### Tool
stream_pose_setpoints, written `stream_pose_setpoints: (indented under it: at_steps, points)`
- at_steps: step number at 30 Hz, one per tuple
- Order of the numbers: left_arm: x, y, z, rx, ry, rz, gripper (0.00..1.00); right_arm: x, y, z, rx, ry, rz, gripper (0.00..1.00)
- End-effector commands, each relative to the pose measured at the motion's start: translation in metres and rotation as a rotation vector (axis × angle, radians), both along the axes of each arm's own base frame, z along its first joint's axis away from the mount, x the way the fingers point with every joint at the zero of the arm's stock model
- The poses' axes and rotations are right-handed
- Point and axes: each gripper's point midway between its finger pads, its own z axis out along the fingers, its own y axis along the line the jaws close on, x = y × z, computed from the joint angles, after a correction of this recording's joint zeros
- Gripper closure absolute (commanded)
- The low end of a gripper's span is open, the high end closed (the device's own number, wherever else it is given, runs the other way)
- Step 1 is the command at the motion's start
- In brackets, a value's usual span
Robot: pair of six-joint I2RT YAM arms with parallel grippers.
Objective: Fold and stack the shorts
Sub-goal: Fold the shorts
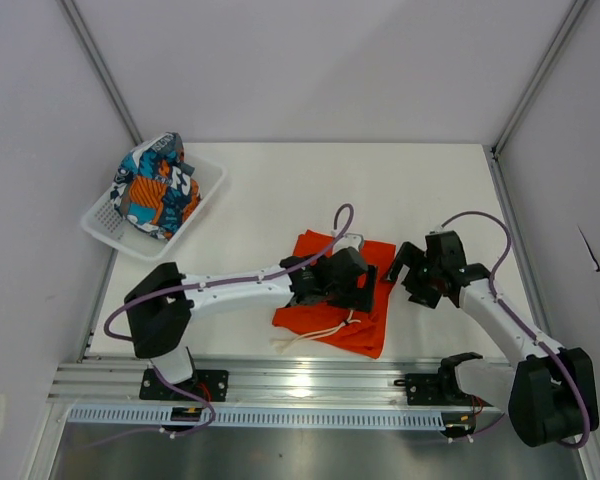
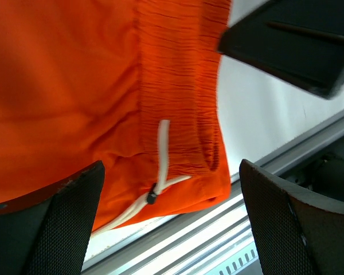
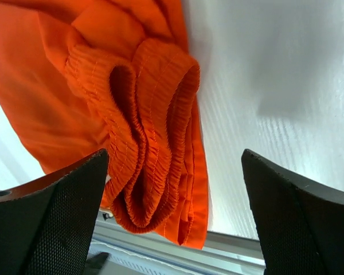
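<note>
The plain orange shorts (image 1: 325,305) lie folded on the white table, a little front of centre, with the white drawstring (image 1: 310,335) trailing off their near edge. My left gripper (image 1: 358,285) hovers over them, open. In the left wrist view the orange shorts (image 2: 103,86) and drawstring (image 2: 162,154) show, and nothing lies between the fingers (image 2: 63,229). My right gripper (image 1: 405,273) stands open just off the shorts' right edge. Its wrist view shows the bunched elastic waistband (image 3: 149,132), free of the fingertips (image 3: 298,223). The patterned shorts (image 1: 158,190) sit crumpled in the basket.
The white mesh basket (image 1: 100,225) stands at the back left corner of the table. An aluminium rail (image 1: 310,380) runs along the near edge just in front of the orange shorts. Metal frame posts and white walls close in the sides.
</note>
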Motion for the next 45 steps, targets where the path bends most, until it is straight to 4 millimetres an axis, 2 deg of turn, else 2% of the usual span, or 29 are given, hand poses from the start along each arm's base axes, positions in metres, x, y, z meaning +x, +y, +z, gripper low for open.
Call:
stream_pose_setpoints:
  at_steps: [1,3,8,12,16,22,34,37,41,44,45]
  points:
    - [0.007,-0.027,0.023,-0.057,-0.096,-0.036,0.01,0.014,0.003,0.021,-0.033,-0.066,-0.016,0.01]
    - [0.005,-0.028,0.012,-0.039,-0.094,-0.051,0.01,0.015,0.007,0.023,-0.04,-0.063,-0.008,0.01]
    - [0.002,-0.038,0.003,-0.03,-0.124,-0.082,0.01,0.023,0.019,0.022,-0.087,-0.051,0.017,0.01]
    - [0.003,-0.033,-0.011,0.026,-0.138,-0.068,0.01,0.033,0.028,0.02,-0.104,-0.037,0.04,0.01]
    - [0.004,-0.029,-0.025,0.055,-0.142,-0.057,0.01,0.035,0.038,0.005,-0.162,0.03,0.073,0.01]
    - [0.0,-0.032,-0.037,0.095,-0.191,-0.1,0.03,0.036,0.038,-0.009,-0.232,0.076,0.068,0.01]
    - [-0.013,-0.043,-0.054,0.158,-0.267,-0.201,0.15,0.045,0.043,-0.03,-0.283,0.122,0.101,0.01]
    - [-0.017,-0.047,-0.054,0.159,-0.285,-0.223,0.26,0.047,0.045,-0.031,-0.289,0.121,0.108,0.01]
    - [-0.023,-0.048,-0.051,0.217,-0.347,-0.246,0.31,0.049,0.048,-0.03,-0.296,0.122,0.123,0.13]
    - [-0.027,-0.057,-0.045,0.254,-0.402,-0.256,0.35,0.052,0.05,-0.026,-0.298,0.112,0.128,0.2]
    - [-0.029,-0.057,-0.046,0.272,-0.415,-0.263,0.36,0.053,0.051,-0.025,-0.3,0.11,0.13,0.25]
